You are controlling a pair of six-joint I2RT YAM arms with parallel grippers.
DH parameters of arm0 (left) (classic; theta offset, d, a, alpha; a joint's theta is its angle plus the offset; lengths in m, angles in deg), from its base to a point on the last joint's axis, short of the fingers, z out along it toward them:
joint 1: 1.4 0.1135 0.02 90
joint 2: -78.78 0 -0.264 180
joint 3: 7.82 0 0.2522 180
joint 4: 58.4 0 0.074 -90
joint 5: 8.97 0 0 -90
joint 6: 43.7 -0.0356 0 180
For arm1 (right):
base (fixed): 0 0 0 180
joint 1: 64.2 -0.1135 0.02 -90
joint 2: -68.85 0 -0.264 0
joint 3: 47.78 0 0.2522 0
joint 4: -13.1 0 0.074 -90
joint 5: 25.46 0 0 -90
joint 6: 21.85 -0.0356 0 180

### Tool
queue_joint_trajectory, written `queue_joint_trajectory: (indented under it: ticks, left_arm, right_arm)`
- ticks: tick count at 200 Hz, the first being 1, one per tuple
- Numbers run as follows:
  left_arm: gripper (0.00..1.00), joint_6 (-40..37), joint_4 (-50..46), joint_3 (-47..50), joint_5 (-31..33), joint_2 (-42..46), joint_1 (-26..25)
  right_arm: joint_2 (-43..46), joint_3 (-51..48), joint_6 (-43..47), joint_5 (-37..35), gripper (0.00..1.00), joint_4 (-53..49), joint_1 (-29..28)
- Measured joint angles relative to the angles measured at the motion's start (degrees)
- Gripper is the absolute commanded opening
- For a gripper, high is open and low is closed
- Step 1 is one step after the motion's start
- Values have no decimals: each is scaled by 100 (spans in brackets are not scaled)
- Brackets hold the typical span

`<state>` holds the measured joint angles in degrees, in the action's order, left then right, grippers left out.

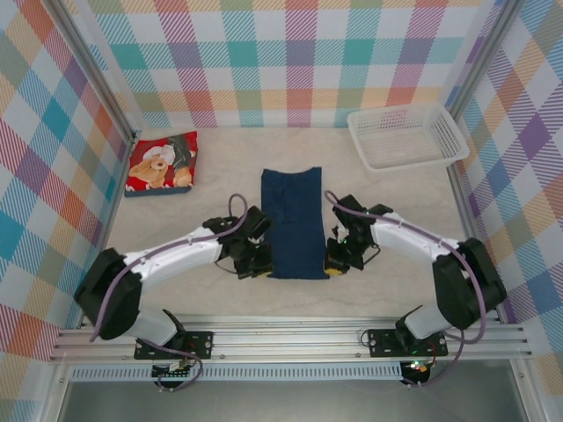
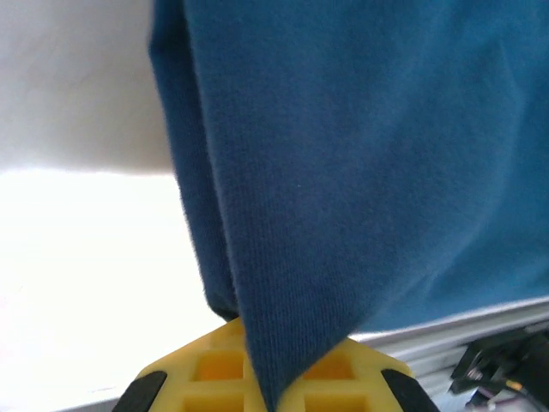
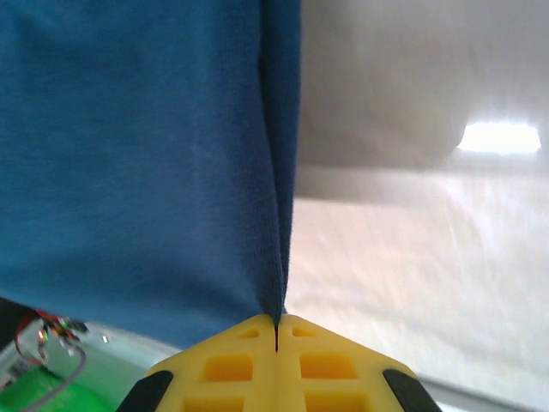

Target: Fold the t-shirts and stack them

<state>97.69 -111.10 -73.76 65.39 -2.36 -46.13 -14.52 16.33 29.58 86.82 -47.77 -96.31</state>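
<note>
The dark navy t-shirt lies as a long narrow folded strip in the middle of the table, plain side up. My left gripper is shut on its near left corner, and the blue cloth hangs down into the yellow fingers. My right gripper is shut on the near right corner, with the cloth edge pinched between its closed yellow fingers. The red t-shirt with the teddy-bear picture lies folded at the far left.
A white mesh basket stands at the far right corner. Plaid walls and metal posts close in the table on three sides. An aluminium rail runs along the near edge.
</note>
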Motion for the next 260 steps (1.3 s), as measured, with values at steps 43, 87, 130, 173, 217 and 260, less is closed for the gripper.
queue_joint_trajectory:
  ticks: [43, 87, 130, 173, 217, 260]
  left_arm:
    - [0, 376, -345, 273, -278, 754, -138]
    - [0, 302, -1016, -1207, -31, 459, -61]
    - [0, 48, -1172, -2302, 24, -140, 581]
    - [0, -229, -1180, -3060, -66, -1176, 1246]
    - [1, -369, -1128, -3908, -197, -2203, 1633]
    - [2, -479, -1043, -4675, -238, -3086, 1838]
  right_arm:
    - [579, 50, -42, 511, 0, -726, -146]
    - [494, 1342, -151, 498, 0, -1331, -44]
    - [-142, 2542, -151, 369, 0, -1606, 492]
    - [-1346, 3665, -144, 297, 0, -1615, 911]
    - [-2367, 4769, -127, 94, 0, -1652, 1115]
    - [-3316, 5742, -129, -142, 0, -1755, 1298]
